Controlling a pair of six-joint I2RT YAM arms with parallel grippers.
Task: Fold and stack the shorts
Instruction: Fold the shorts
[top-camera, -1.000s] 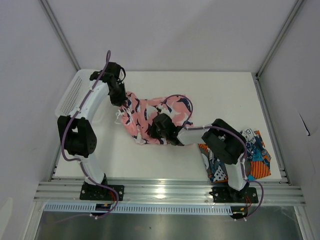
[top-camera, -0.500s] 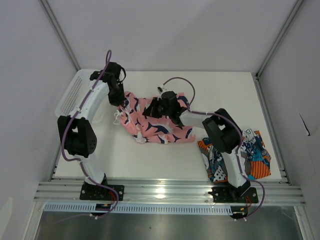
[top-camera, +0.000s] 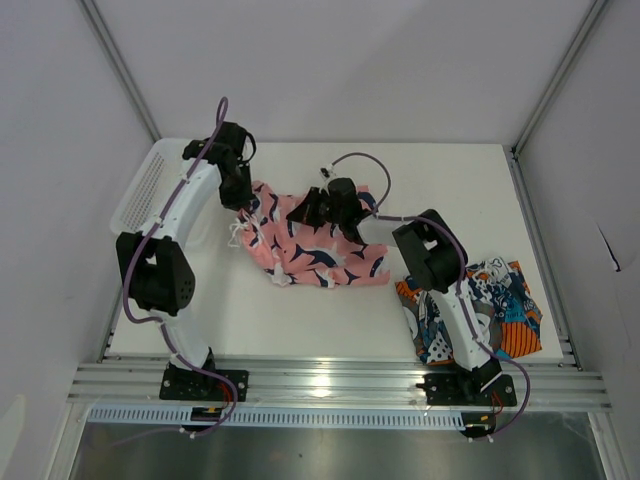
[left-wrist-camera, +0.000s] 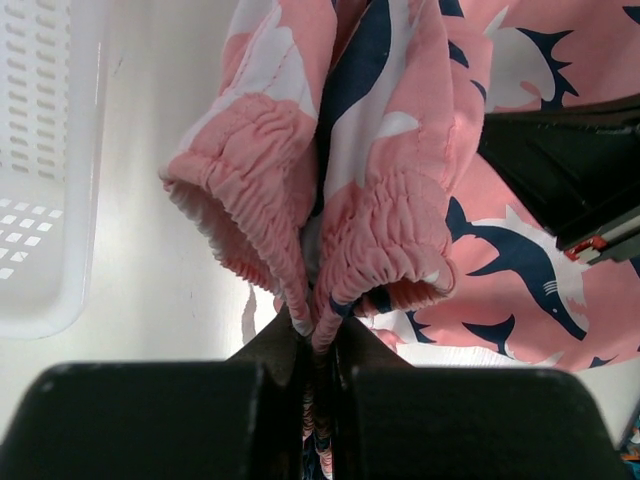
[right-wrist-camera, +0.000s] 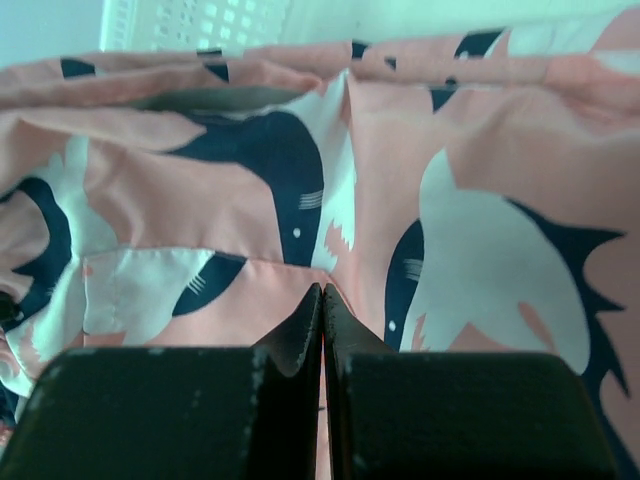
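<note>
The pink shorts (top-camera: 320, 255) with navy-and-white sharks lie spread across the middle of the white table. My left gripper (top-camera: 243, 200) is shut on their gathered elastic waistband (left-wrist-camera: 370, 250) at the left end. My right gripper (top-camera: 305, 212) is shut, empty, just over the same pink shorts (right-wrist-camera: 200, 190) near their far edge, its fingertips (right-wrist-camera: 322, 295) pressed together over the cloth. The printed blue, orange and white shorts (top-camera: 500, 310) lie bunched at the near right, beside the right arm's base, with nothing holding them.
A white mesh basket (top-camera: 150, 185) stands at the far left of the table, close to my left gripper, and shows in the wrist views (left-wrist-camera: 40, 150) (right-wrist-camera: 200, 15). The right arm (top-camera: 440, 260) stretches over the table's right half. Grey walls enclose the table.
My right gripper has swung from the near middle towards the far side, leaving the pink cloth lying much as it was. The left gripper has barely moved.
</note>
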